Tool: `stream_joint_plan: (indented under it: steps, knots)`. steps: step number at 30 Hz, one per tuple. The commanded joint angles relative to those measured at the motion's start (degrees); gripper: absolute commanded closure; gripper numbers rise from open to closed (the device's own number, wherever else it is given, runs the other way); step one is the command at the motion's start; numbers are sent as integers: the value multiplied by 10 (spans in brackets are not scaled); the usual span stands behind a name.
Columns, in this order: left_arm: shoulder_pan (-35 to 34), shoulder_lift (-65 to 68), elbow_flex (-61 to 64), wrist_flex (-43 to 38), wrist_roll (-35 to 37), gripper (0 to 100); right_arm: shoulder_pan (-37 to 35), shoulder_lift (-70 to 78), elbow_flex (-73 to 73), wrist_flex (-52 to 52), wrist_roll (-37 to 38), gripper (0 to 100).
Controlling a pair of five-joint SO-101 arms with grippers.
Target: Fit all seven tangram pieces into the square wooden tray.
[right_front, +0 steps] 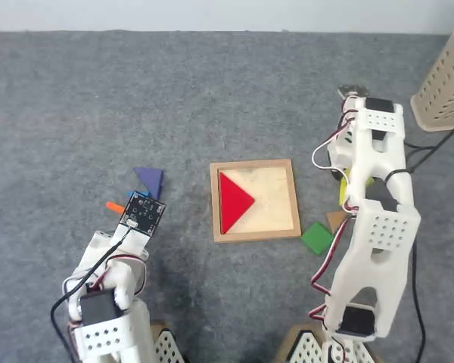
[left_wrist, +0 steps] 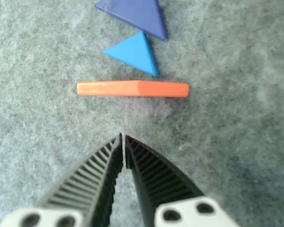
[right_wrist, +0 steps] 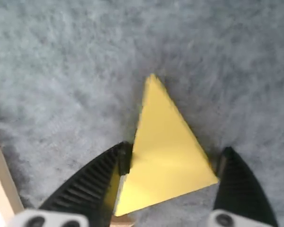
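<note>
The left gripper (left_wrist: 123, 142) is closed on nothing, just short of the flat orange wooden piece (left_wrist: 132, 88). Beyond that lie a small light-blue wooden triangle (left_wrist: 135, 53) and a dark-blue wooden triangle (left_wrist: 135, 14). The right gripper (right_wrist: 175, 153) stands open astride the yellow wooden triangle (right_wrist: 165, 132), one finger touching its edge. The square wooden tray (right_front: 251, 162) holds a red wooden triangle (right_front: 233, 200) at its 9 o'clock side, and a green wooden square (right_front: 316, 237) lies at the tray's 4 o'clock.

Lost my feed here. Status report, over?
Left gripper shut, empty, near orange piece. Right gripper open around yellow triangle. Tray holds red triangle. No obstruction seen.
</note>
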Motion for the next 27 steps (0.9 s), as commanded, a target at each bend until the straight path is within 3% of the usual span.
stream_joint_plan:
  steps: [1,6,11,15,27]
  knots:
    - [0,-13,-7,7,-8,986,7,-1,2,15,-18,764]
    - [0,-13,-7,7,-8,986,12,-31,2,17,-28,780]
    - [0,-13,-7,7,-8,986,30,-86,7,19,-41,697]
    - [0,-13,-7,7,-8,986,39,-136,49,10,-44,701]
    - [0,-13,-7,7,-8,986,55,-226,286,-155,-39,701]
